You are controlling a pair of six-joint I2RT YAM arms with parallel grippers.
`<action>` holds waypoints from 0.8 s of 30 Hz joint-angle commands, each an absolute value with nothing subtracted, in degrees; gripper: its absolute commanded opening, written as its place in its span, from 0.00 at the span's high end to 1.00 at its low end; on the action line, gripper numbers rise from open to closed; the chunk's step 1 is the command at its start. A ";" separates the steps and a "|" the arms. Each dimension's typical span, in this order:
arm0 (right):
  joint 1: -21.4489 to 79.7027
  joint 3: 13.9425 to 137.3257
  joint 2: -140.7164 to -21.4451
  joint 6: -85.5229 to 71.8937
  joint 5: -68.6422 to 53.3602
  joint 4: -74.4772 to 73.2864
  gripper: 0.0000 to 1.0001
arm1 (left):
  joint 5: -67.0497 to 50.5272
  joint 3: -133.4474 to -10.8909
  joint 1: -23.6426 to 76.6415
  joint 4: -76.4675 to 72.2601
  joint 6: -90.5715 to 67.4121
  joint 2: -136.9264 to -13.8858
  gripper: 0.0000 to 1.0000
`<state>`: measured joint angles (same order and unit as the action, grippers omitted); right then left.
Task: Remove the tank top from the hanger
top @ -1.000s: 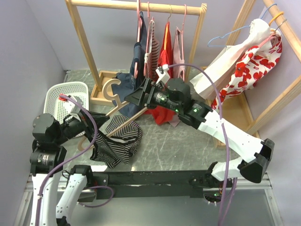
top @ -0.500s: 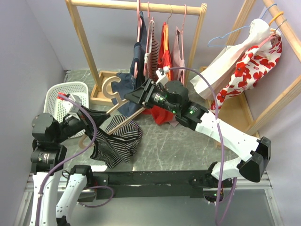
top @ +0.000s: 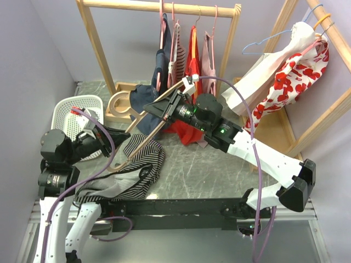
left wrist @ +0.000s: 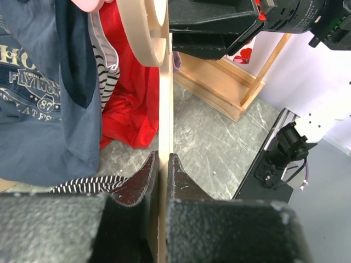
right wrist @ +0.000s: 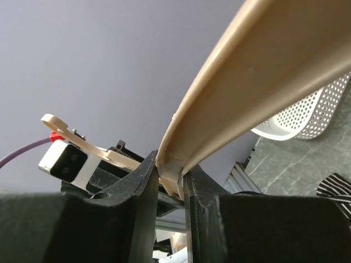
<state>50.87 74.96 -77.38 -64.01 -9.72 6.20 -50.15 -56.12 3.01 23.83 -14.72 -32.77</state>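
A beige hanger (top: 159, 115) is held slanting over the table between both grippers. My left gripper (top: 119, 143) is shut on its lower arm, and the fingers (left wrist: 178, 175) pinch the bar (left wrist: 164, 98). My right gripper (top: 160, 108) is shut on the upper arm, with the jaws clamped on the hanger's edge (right wrist: 263, 71). The black-and-white striped tank top (top: 137, 167) lies crumpled on the table below the hanger. Its top edge touches the lower arm, and I cannot tell whether a strap is still looped on it. A strip of it shows in the left wrist view (left wrist: 82, 183).
A wooden rack (top: 164, 8) behind carries a navy shirt (top: 162, 68), a red top (top: 192, 60) and other garments. A white basket (top: 71, 112) stands at the left. A second rack on the right holds a red floral garment (top: 293, 79). The rack's wooden base (top: 115, 112) is near the hanger's hook.
My right gripper has shut on the hanger's upper arm. The hanger has risen and tilted steeper, and the striped tank top has slid down and spread toward the near edge.
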 commanded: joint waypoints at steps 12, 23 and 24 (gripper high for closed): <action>53.96 73.83 -71.38 -48.44 3.31 0.35 1.00 | -26.81 -60.20 2.81 26.80 -13.72 -34.36 0.21; 55.02 73.21 -60.56 -39.12 26.85 -9.48 1.00 | -30.05 -60.55 2.81 33.21 -11.52 -38.23 0.04; 55.02 72.95 -59.69 -38.76 28.63 -10.10 1.00 | -31.80 -60.82 2.81 34.53 -11.43 -38.93 0.04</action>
